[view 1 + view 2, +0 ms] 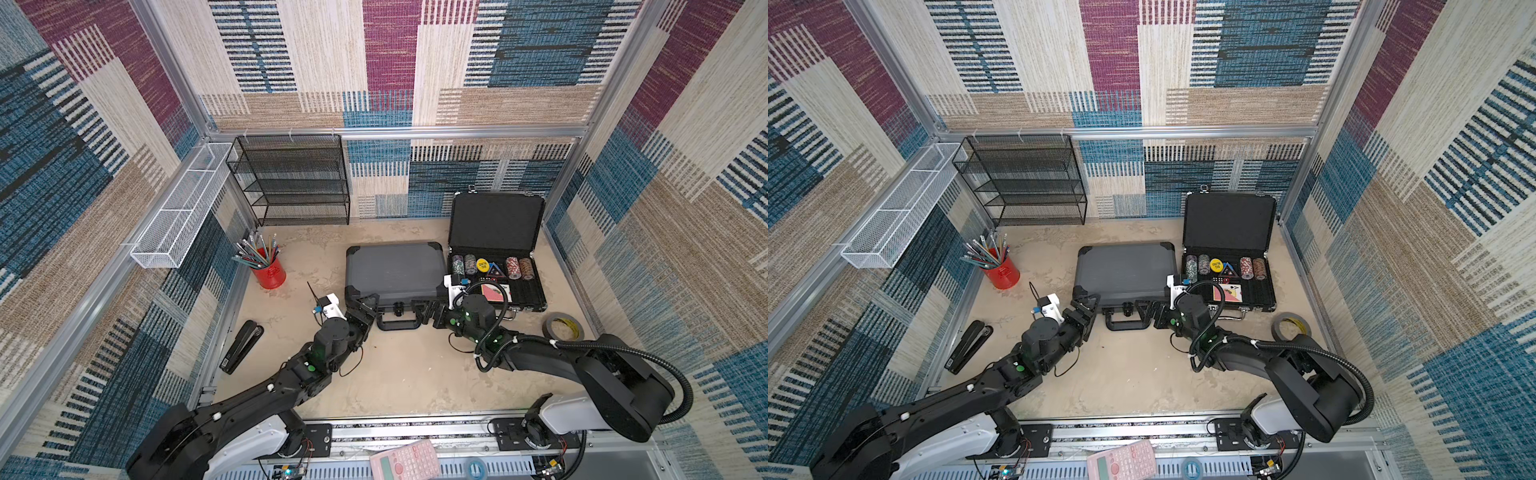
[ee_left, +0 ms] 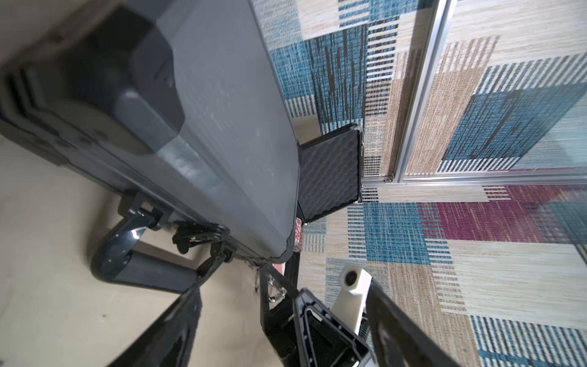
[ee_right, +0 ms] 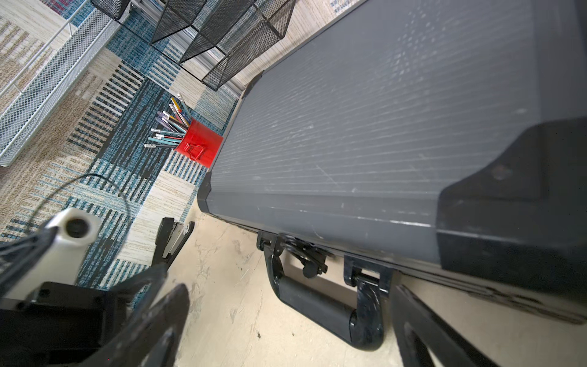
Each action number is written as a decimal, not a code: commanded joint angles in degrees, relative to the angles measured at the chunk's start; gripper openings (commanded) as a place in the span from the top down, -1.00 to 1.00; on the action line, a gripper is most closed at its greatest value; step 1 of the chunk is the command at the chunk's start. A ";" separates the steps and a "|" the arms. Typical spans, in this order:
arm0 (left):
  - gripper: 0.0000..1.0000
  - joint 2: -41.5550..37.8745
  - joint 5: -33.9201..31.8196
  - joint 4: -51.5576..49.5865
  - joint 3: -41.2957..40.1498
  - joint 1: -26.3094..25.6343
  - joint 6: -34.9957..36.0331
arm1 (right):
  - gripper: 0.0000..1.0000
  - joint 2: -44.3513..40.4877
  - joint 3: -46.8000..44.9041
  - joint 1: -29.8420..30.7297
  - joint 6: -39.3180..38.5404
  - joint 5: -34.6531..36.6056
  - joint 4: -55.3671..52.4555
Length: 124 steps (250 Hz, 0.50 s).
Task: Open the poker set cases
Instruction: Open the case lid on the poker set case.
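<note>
Pink calculator (image 1: 405, 459) is lying nearest in a top view; beyond it the grey ribbed case with black corner caps (image 1: 395, 270) is lying shut, the slim black case (image 1: 496, 224) beside it standing open. In the left wrist view we are seeing the left gripper (image 2: 284, 295) spread wide at the grey case's corner. In the right wrist view the right gripper (image 3: 287, 295) is gaping wide and empty near the black handle (image 3: 314, 306).

Bare floor (image 1: 407, 374) before grey case (image 1: 392, 270); open black case (image 1: 496, 224) blocks right; shelf (image 1: 291, 183) behind.
</note>
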 commanded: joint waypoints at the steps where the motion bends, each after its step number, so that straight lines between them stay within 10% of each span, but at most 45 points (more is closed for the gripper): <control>1: -0.78 -5.54 -6.35 -18.53 1.09 0.89 10.11 | -0.99 0.82 -0.12 0.10 0.22 -1.56 4.07; 124: -0.80 -1.00 11.30 -22.07 7.69 16.00 27.52 | -0.99 4.02 1.90 0.92 -0.57 -2.46 6.32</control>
